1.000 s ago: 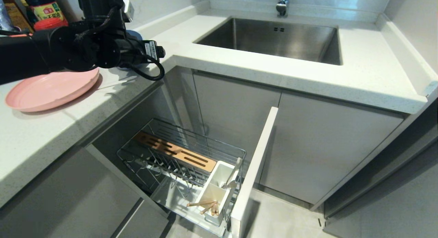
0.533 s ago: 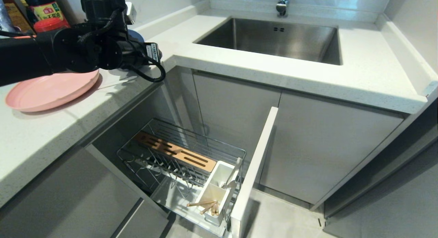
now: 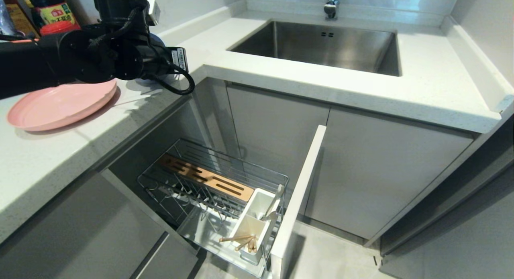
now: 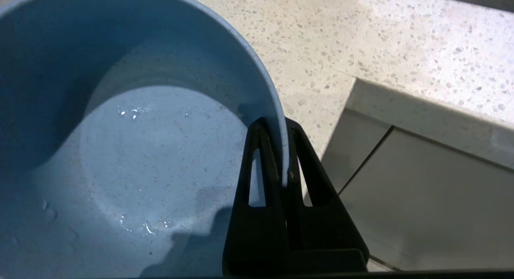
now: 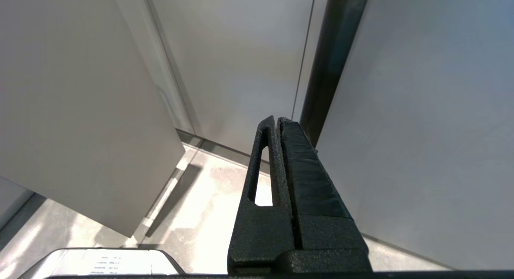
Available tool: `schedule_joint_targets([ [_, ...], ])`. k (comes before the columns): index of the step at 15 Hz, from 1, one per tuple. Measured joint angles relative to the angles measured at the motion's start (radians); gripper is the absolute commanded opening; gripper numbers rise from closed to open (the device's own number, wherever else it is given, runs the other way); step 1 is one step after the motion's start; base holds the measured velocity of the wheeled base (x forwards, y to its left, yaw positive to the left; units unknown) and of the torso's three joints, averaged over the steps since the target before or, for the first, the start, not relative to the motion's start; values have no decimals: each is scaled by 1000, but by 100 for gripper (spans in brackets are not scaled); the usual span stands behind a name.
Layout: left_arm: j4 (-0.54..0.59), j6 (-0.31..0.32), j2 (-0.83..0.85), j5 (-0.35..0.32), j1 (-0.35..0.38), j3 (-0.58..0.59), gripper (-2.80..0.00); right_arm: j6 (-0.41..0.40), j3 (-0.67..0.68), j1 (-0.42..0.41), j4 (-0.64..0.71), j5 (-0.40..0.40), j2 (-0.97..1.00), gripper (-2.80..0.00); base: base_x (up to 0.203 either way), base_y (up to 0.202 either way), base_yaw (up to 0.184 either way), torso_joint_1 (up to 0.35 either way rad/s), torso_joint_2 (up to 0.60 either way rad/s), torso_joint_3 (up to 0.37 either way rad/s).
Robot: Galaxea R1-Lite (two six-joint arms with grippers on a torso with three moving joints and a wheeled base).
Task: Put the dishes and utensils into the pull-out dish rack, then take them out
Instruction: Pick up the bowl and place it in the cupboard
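Bowl (image 4: 120, 122) rim is pinched between the closed left gripper (image 4: 282, 130) fingers on the countertop (image 4: 361, 42).

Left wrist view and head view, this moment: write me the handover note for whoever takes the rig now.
Left gripper: shut on the rim of the small round pale blue-grey bowl, one finger inside, one outside; the bowl sits on the speckled white countertop.
Right gripper: shut, empty, parked low beside the cabinet fronts.
Flat round matte pink plate: on the countertop, not loaded.
Chrome wire pull-out dish rack: pulled out; its white plastic utensil box holds the light wooden chopsticks and a pale-handled utensil.
Done: chopsticks loaded.
Left: bowl and plate into the rack, then unloading.
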Motion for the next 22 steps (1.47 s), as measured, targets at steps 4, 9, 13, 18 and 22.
schedule_joint_targets([
  [4,25,-18,-31,2,-5,1,-280,0,0,0,0,0,0,-280,0,0,0,0,0,0],
  [9,65,-83,-138,42,-9,7,-280,0,0,0,0,0,0,-280,0,0,0,0,0,0],
  [13,72,-131,-255,93,-36,36,-280,0,0,0,0,0,0,-280,0,0,0,0,0,0],
  [18,56,-247,-367,101,-214,107,-280,0,0,1,0,0,0,-280,0,0,0,0,0,0],
  [22,-69,-266,-452,99,-396,329,-280,0,0,1,0,0,0,-280,0,0,0,0,0,0],
])
